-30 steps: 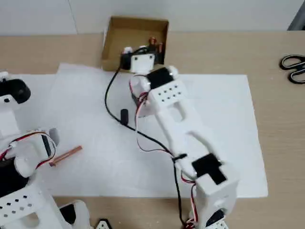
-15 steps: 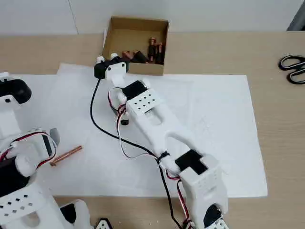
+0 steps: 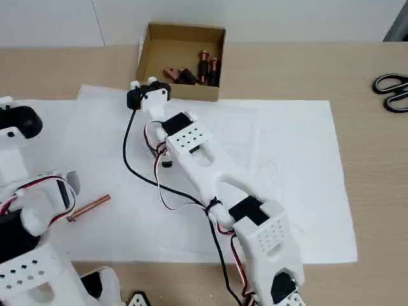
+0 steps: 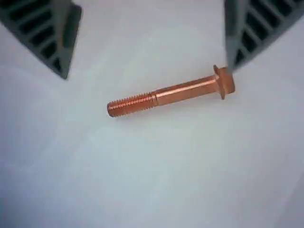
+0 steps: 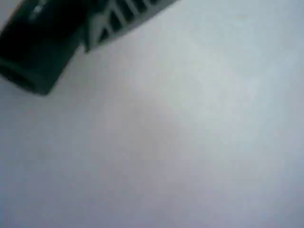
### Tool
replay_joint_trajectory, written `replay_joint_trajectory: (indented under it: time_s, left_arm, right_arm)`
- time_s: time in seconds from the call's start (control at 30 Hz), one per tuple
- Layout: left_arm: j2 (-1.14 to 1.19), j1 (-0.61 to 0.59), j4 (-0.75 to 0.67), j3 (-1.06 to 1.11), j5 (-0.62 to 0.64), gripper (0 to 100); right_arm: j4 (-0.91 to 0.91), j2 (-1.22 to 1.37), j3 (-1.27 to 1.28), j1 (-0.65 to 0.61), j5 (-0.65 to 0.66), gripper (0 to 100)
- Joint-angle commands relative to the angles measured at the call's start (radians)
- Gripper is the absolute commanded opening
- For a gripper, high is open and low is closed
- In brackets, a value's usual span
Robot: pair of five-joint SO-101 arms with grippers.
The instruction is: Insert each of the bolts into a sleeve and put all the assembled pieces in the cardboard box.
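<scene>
Left fingers (image 4: 49,31) spread wide, bolt (image 4: 171,93) flat btwn them, head by one

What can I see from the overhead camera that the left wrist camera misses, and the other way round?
High view: the cardboard box with assembled pieces inside, and scissors on the table. Left wrist view: the bolt up close, threads and flanged head, the left gripper open near it. Both: that copper bolt lying on the white sheet.

shiny copper-coloured metal bolt (image 4: 171,92)
</scene>
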Motion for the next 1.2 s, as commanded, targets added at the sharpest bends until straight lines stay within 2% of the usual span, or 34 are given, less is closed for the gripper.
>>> replay_joint_trajectory:
  time_s: [0.0,0.37,0.43,0.57,0.77,1.03,1.17]
  left_arm:
    - [-0.003,-0.002,0.015,0.002,0.006,20]
    - [-0.003,-0.002,0.015,0.039,0.005,20]
    - [-0.003,-0.002,0.015,0.039,0.005,20]
    - [-0.003,-0.002,0.015,0.039,0.005,20]
    - [-0.003,-0.002,0.015,0.039,0.005,20]
    - [-0.003,0.000,0.015,0.039,0.005,20]
    - [-0.003,0.000,0.015,0.039,0.005,20]
  right_arm:
    - [-0.012,0.008,-0.005,-0.013,-0.046,16.2]
    - [-0.012,0.064,-0.005,-0.022,-0.054,16.0]
    - [-0.010,0.062,-0.005,-0.021,-0.054,13.5]
    - [-0.005,0.058,-0.005,-0.010,-0.051,1.1]
    - [0.004,0.031,-0.006,0.048,-0.048,0.3]
    - [0.228,-0.242,-0.006,0.122,-0.048,0.3]
    - [0.366,-0.286,-0.006,0.122,-0.048,0.3]
